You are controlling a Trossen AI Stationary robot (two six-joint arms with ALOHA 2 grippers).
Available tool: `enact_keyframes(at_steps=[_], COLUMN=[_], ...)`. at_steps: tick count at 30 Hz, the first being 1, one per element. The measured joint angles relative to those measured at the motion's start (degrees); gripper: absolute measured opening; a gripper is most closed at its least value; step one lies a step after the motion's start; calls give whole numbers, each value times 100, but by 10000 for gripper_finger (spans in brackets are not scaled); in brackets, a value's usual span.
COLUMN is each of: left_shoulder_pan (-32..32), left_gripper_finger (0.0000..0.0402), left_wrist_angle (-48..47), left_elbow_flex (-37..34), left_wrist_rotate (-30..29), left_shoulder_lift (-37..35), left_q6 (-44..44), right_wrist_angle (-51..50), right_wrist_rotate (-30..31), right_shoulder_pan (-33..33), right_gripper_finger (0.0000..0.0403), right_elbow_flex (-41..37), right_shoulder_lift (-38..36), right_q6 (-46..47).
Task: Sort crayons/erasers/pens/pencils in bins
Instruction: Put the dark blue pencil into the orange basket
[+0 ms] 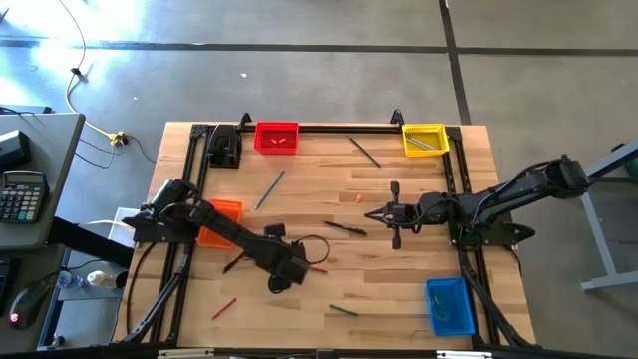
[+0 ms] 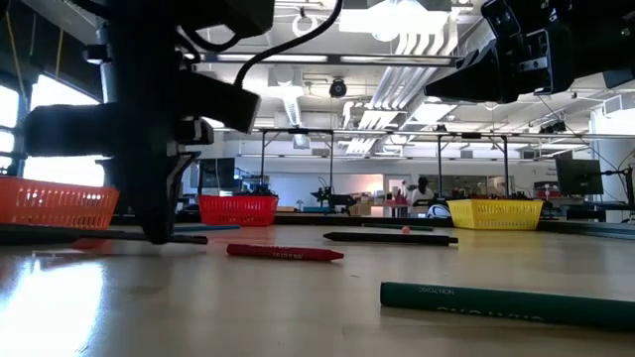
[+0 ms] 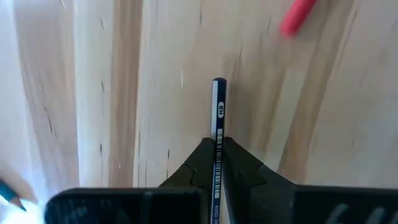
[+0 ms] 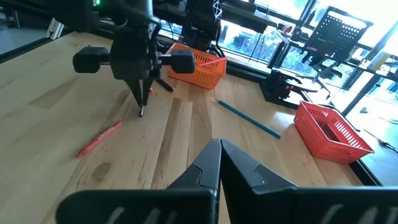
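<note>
Near the middle of the desk, a little toward its front edge, the left gripper stands over the wood with its fingers closed tight on a pencil, a thin dark stick with a pale stripe that juts out past the fingertips. The main risk, as I judge it, is the grip itself: the pencil is pinched between narrow tips along its length, so it could swivel or slide out on the lift, and the red crayon lying just beside the gripper could be knocked if the arm swings low. A dropped pencil might also roll across the boards. The yellow bin at the far right corner already holds long thin sticks but the orange bin close by looks like the likely goal, which means a short carry across the desk. The red bin sits at the far edge, the orange bin by the left edge, the blue bin at the front right corner. The right gripper waits over the desk's right half, fingers shut on nothing.
</note>
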Motion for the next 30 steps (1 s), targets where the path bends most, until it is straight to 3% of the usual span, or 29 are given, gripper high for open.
enact_keyframes(at_steps=[11,20,24,30], left_shoulder_pan=[259,406,405,330], left_gripper_finger=[5,5,5,5], left_wrist_angle=[-356,-1555,-1663,-1703], left_elbow_flex=[19,5,-374,-1515], left_wrist_rotate=[-423,-1561,-1903,-2213], left_shoulder_lift=[-776,-1967,-2733,-4064], left_q6=[-637,-1914,-2504,-3744], right_wrist_angle=[2,-27,-49,-13], right_wrist_rotate=[0,0,-36,-54], right_shoulder_pan=[0,0,2,2], right_gripper_finger=[0,0,0,0], right_elbow_flex=[0,2,9,9], right_shoulder_lift=[0,0,10,11], right_q6=[0,2,2,0])
